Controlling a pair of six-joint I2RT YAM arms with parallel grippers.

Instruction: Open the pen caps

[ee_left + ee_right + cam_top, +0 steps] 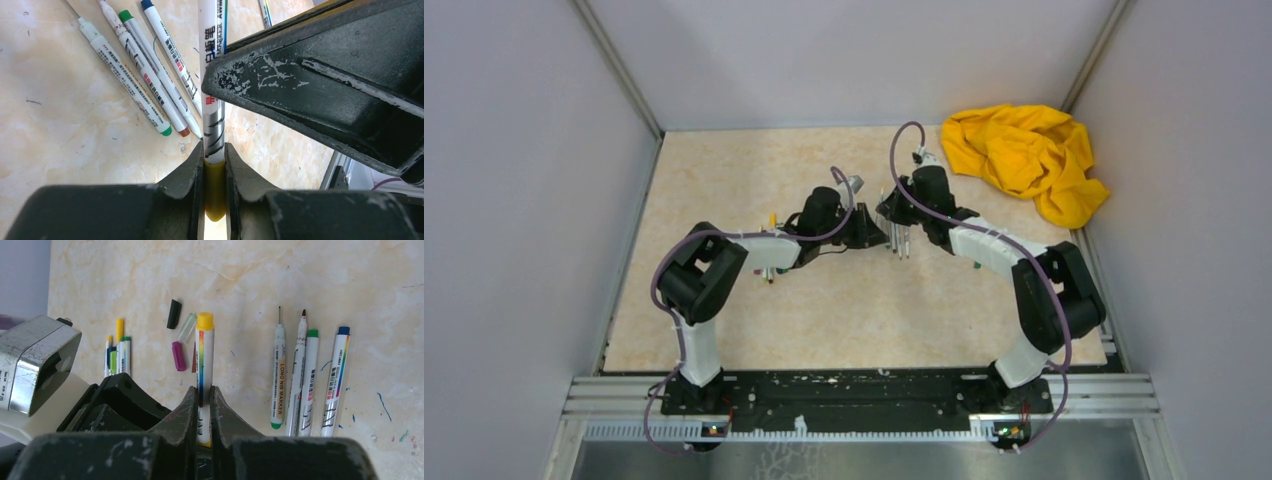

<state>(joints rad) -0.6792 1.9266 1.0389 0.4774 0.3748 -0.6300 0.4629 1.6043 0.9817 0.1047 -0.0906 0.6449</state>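
Gripping a white plastic marker pen (205, 355) mid-barrel is the right gripper (202, 390); the left gripper (215, 150) pinches the yellow plastic cap (215, 195) on that pen's end.

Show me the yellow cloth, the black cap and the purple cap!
yellow cloth (1024, 160), top view, middle of the heap.
black cap (173, 314), right wrist view, its middle.
purple cap (178, 356), right wrist view, its middle.

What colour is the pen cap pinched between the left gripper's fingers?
Yellow cap, clearest in left wrist view.
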